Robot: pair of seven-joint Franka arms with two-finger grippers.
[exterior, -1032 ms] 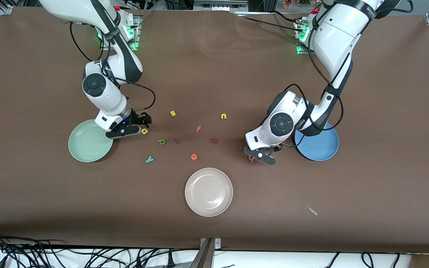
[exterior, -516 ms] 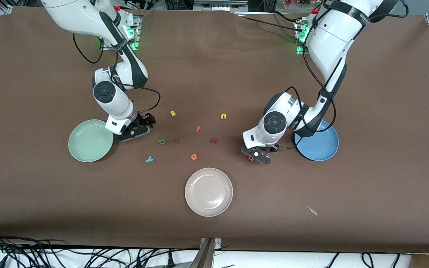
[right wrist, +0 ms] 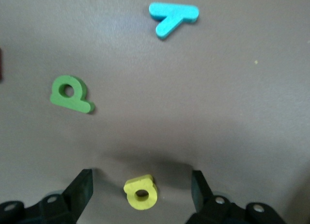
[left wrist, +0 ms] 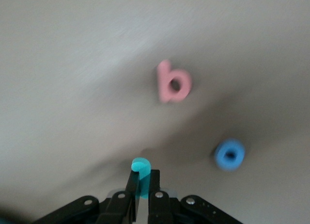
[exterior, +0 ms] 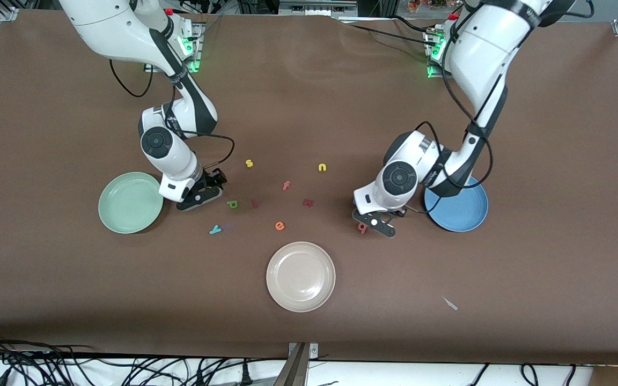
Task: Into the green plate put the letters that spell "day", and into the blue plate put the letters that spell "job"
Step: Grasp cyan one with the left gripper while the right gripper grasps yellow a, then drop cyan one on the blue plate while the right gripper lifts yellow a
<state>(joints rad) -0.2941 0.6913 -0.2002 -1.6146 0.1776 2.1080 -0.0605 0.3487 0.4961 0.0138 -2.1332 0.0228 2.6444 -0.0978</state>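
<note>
Left gripper [left wrist: 141, 185] clenched on the teal "j" [left wrist: 141, 167]; right gripper [right wrist: 140, 185] spread around the yellow "a" [right wrist: 141, 191].

From the front both letters are hidden under the wrists. The pink "b" [left wrist: 173, 82] and blue "o" [left wrist: 230, 154] lie near the blue plate [exterior: 467, 212]; green "d" [right wrist: 70, 94] and teal "y" [right wrist: 172, 15] lie near the green plate [exterior: 126, 203].

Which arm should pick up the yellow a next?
Right. Its open hand straddles the yellow a near the green plate; the left hand is shut on the teal j by the blue plate.
</note>
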